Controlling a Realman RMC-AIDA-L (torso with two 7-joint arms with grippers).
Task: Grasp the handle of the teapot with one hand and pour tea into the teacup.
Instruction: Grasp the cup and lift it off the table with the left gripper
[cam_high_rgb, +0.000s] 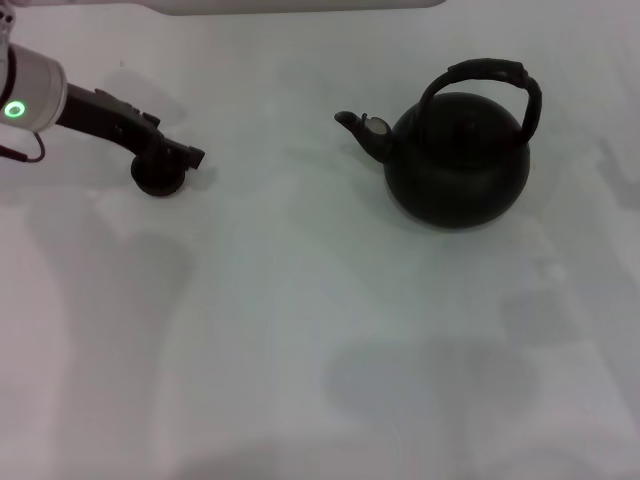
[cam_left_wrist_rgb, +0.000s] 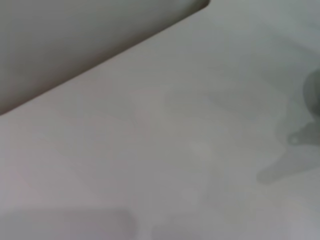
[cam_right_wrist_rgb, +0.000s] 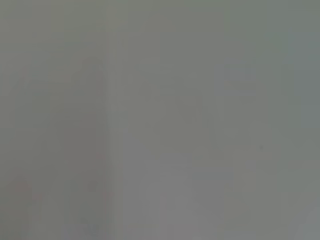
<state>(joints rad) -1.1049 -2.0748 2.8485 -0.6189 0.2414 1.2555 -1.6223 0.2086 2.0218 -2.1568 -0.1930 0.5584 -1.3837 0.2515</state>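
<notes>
The teapot (cam_high_rgb: 460, 165) stands upright on the white table at the right of the head view. Its short spout (cam_high_rgb: 355, 124) points left, and the handle (cam_high_rgb: 490, 75) arches over its top with nothing holding it. The teacup (cam_high_rgb: 156, 178), small and black, sits far to the left. My left gripper (cam_high_rgb: 176, 158) reaches in from the upper left and lies right over the teacup, touching or nearly touching its rim. The right gripper is out of view, and the right wrist view shows only a plain grey surface.
The white table (cam_high_rgb: 300, 330) stretches between cup and teapot and towards me. The edge (cam_left_wrist_rgb: 100, 62) of a pale object crosses the left wrist view, with a dark blurred shape (cam_left_wrist_rgb: 314, 95) at one side. The pale object (cam_high_rgb: 300, 5) lies along the table's far edge.
</notes>
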